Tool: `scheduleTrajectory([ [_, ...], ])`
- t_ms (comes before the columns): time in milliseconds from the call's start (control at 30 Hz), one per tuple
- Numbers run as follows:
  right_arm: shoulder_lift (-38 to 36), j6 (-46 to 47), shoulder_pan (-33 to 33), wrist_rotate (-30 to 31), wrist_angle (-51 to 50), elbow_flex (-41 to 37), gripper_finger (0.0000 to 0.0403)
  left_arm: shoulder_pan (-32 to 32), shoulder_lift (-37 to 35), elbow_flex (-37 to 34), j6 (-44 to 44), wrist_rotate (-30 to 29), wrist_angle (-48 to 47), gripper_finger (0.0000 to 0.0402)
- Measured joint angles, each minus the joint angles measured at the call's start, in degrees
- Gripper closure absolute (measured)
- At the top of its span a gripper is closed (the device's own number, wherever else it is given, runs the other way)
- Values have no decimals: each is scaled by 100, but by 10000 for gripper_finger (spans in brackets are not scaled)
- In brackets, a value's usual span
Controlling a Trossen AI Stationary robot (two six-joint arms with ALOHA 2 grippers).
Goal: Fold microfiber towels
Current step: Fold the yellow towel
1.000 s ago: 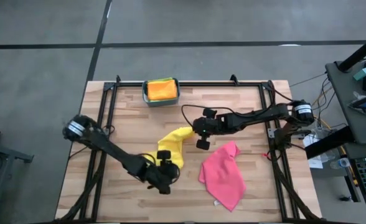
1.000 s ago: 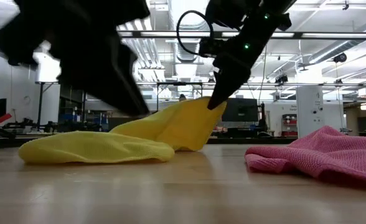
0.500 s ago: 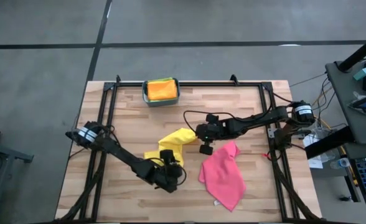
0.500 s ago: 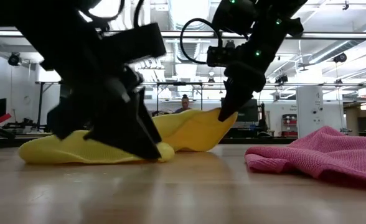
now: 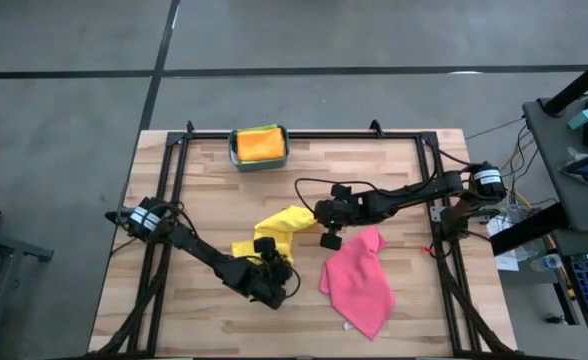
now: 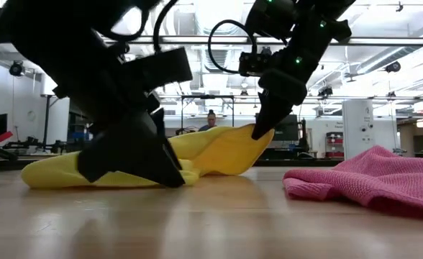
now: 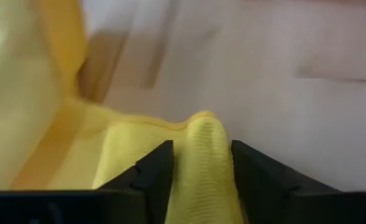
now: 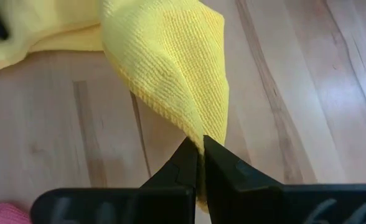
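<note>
Your left gripper (image 5: 272, 283) is down on the table (image 5: 394, 170) at the near end of the yellow towel (image 5: 279, 225), and its jaws are still open around a raised fold of that cloth; the left wrist view shows the ridge of yellow fabric (image 7: 201, 162) standing between the two parted dark fingers (image 7: 155, 171). Your right gripper (image 5: 319, 215) is at the far end of the same towel, jaws pressed together on a thin edge of it. In the right wrist view the cloth (image 8: 170, 68) hangs from the closed tips (image 8: 198, 155) in a draped cone. From the low view the towel (image 6: 219, 147) lies mostly flat on the wood, its far corner lifted a little by the right gripper (image 6: 258, 129).

The pink towel (image 5: 359, 280) lies crumpled on the table just beside the right gripper, apart from the yellow one. Up at the far edge of the table you have a bin (image 5: 236, 160) with an orange towel (image 5: 259, 145) folded in it, and a strip of green shows along its edge.
</note>
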Motion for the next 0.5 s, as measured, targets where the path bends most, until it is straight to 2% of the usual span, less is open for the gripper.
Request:
scheduleTrajectory([
  [67,0,2,20,2,1,0,394,27,0,0,-249,-18,-188,271],
  [167,0,18,54,2,2,-2,394,24,-1,11,-124,-6,-204,301],
  [333,-2,46,116,23,0,-4,394,26,-223,-47,322,219,-362,383],
  [500,-208,-27,232,24,-40,-11,394,11,-950,-96,672,180,-602,398],
])
